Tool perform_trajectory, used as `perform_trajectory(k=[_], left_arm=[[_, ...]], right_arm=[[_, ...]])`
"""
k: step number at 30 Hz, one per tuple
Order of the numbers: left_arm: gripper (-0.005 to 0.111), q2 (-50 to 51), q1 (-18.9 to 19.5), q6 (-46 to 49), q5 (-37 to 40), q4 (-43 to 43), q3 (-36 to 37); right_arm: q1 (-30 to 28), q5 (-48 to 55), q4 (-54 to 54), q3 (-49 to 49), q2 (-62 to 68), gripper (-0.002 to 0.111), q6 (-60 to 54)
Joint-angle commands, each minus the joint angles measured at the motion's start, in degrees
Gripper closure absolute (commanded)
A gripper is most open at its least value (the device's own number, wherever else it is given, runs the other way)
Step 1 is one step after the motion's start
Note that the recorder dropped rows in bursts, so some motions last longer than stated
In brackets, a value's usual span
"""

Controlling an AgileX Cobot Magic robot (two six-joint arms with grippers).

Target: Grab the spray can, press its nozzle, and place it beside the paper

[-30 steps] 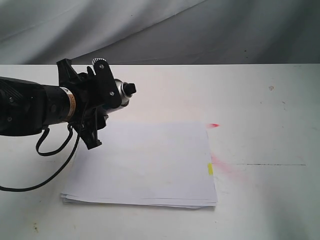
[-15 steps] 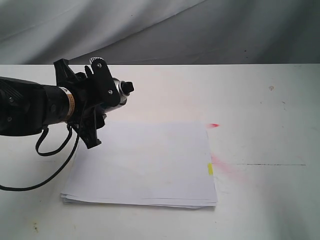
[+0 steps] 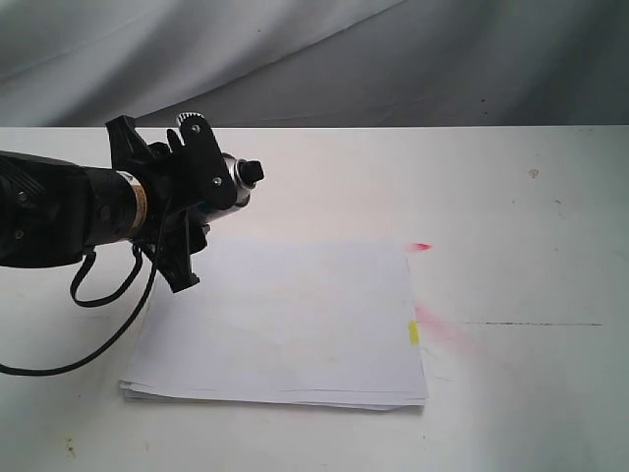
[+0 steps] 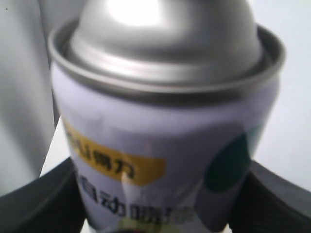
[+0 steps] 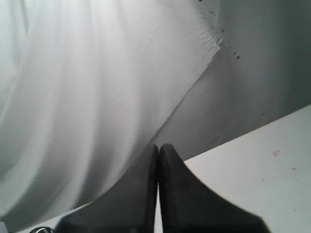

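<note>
My left gripper (image 3: 201, 192) is shut on the spray can (image 3: 234, 183), holding it on its side in the air above the far left corner of the paper (image 3: 285, 320). The can's black nozzle (image 3: 254, 173) points right. In the left wrist view the spray can (image 4: 165, 131) fills the frame, silver dome up, white label with an orange patch and a teal dot, dark fingers (image 4: 39, 204) on both sides; the nozzle is out of that view. My right gripper (image 5: 158, 148) is shut and empty, out of the exterior view, facing the backdrop cloth.
The white table (image 3: 511, 206) carries pink spray marks (image 3: 437, 324) just right of the paper and a small red spot (image 3: 421, 246). A yellow tab (image 3: 413, 332) sits at the paper's right edge. Grey cloth (image 3: 295, 59) hangs behind. A black cable (image 3: 98, 334) loops under the left arm.
The left gripper with the can has shifted slightly left from one second ago. It has held still over the last half second.
</note>
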Motion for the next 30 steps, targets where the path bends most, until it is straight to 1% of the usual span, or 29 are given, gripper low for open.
perform_trajectory(k=[1, 4, 6, 8, 9, 10, 11, 12, 15, 16, 17, 18, 20, 21, 23, 25, 30], left_arm=[[0.107, -0.3, -0.3, -0.8, 0.4, 0.3, -0.6], [0.107, -0.3, -0.3, -0.7, 0.3, 0.3, -0.6], [0.107, -0.3, -0.3, -0.7, 0.3, 0.3, -0.6], [0.107, -0.3, -0.3, -0.7, 0.3, 0.3, -0.6], [0.107, -0.3, -0.3, -0.7, 0.3, 0.3, -0.6], [0.107, -0.3, -0.3, -0.7, 0.3, 0.3, -0.6], [0.107, -0.3, -0.3, -0.7, 0.3, 0.3, -0.6], [0.107, -0.3, -0.3, -0.7, 0.3, 0.3, -0.6], [0.107, -0.3, -0.3, -1.0, 0.3, 0.3, -0.6], [0.107, -0.3, -0.3, -1.0, 0.3, 0.3, -0.6], [0.107, -0.3, -0.3, -1.6, 0.3, 0.3, -0.6], [0.107, -0.3, -0.3, -2.4, 0.3, 0.3, -0.6], [0.107, -0.3, -0.3, -2.5, 0.3, 0.3, -0.6], [0.107, -0.3, -0.3, -2.5, 0.3, 0.3, -0.6], [0.107, -0.3, -0.3, -2.4, 0.3, 0.3, -0.6], [0.107, -0.3, -0.3, -2.4, 0.9, 0.3, -0.6], [0.107, -0.3, -0.3, -2.3, 3.0, 0.6, -0.6]], right_arm=[[-0.4, 12.4, -4.7, -15.5, 15.3, 0.108, -4.5], [-0.4, 21.9, -3.3, -31.2, 31.3, 0.108, -19.5], [-0.4, 30.4, 1.8, -41.4, 42.9, 0.108, -29.4], [-0.4, 41.8, 8.9, -50.9, 53.6, 0.108, -37.8], [-0.4, 44.1, 10.4, -53.9, 56.5, 0.108, -39.6], [-0.4, 46.9, 12.7, -58.7, 62.7, 0.108, -43.8], [-0.3, 47.2, 13.0, -60.2, 65.4, 0.108, -44.9], [-0.3, 48.3, 13.1, -63.3, 71.1, 0.108, -47.0], [-0.1, 51.4, 15.1, -64.0, 77.5, 0.108, -51.2], [1.7, 52.9, 15.1, -64.0, 82.0, 0.108, -53.1], [3.1, 52.1, 15.5, -64.0, 84.8, 0.108, -53.6], [4.3, 50.9, 16.2, -64.0, 86.3, 0.108, -53.9], [8.0, 48.5, 18.5, -64.0, 89.9, 0.108, -56.0], [10.8, 47.4, 20.1, -64.0, 91.8, 0.108, -57.4], [14.0, 44.7, 21.9, -64.1, 94.5, 0.108, -58.6], [15.7, 43.9, 21.6, -65.6, 97.4, 0.108, -58.7], [15.7, 47.4, 21.6, -71.1, 100.5, 0.108, -58.6]])
